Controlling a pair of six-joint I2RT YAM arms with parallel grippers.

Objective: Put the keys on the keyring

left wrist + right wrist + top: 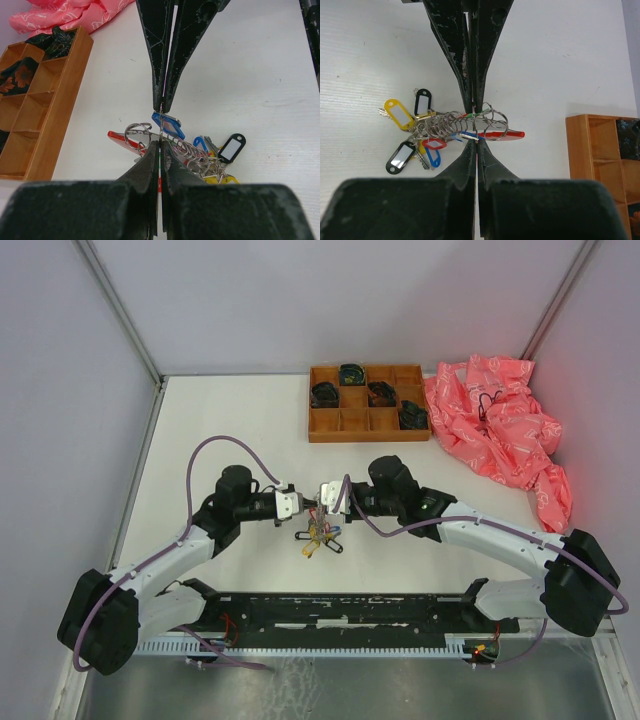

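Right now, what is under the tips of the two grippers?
The keyring with its bunch of tagged keys, over the table. The left gripper and right gripper meet shut at its coils; their fingers cover what each pinches.

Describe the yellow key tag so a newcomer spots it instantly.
On the white table, nearer than the wooden tray, lies a bunch of keys. At its edge sits the yellow tag, beside a black tag. Its yellow frame around a white label sets it apart from black, red and blue neighbours.
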